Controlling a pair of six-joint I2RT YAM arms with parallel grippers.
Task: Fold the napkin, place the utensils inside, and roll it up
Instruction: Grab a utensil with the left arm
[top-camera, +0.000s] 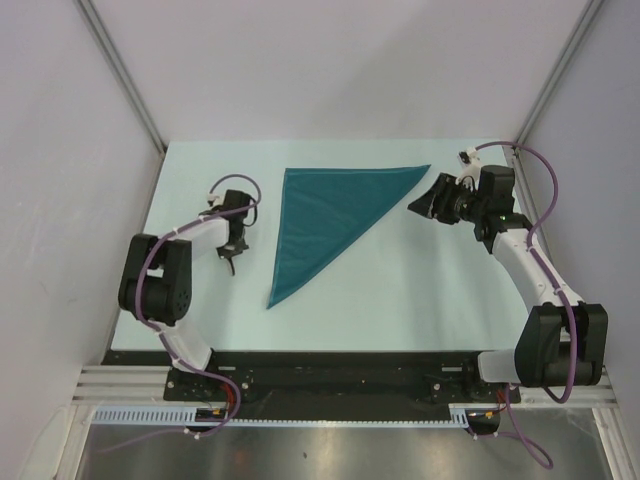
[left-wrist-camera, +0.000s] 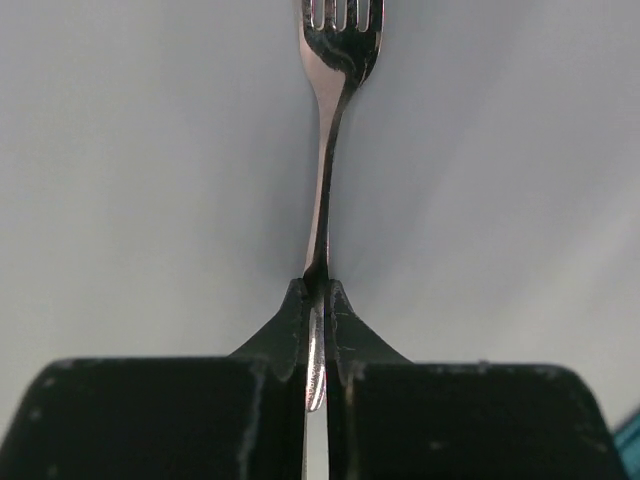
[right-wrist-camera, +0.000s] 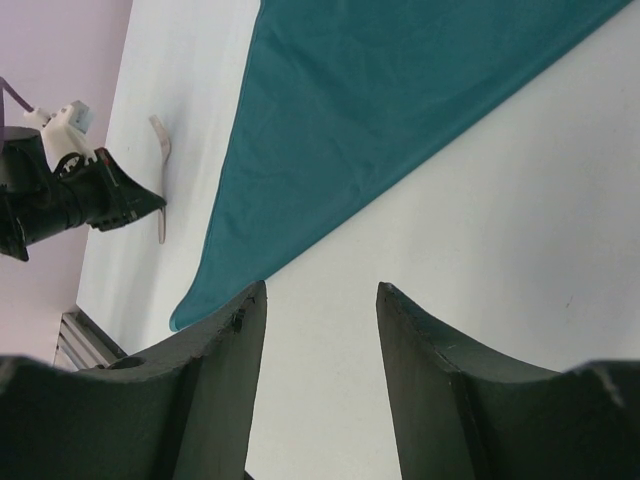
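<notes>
text: none legible | labels, brands: none legible | numbers, signs: none legible | checked: top view; left wrist view; right wrist view

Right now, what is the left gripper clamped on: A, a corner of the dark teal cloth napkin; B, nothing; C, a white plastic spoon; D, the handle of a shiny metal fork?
D: the left wrist view shows the left gripper shut on the handle of the shiny metal fork, tines pointing away.

A pale mint surface sits between plain grey walls, with slanting metal posts at the far corners and a brushed steel sheet along the near edge.
</notes>
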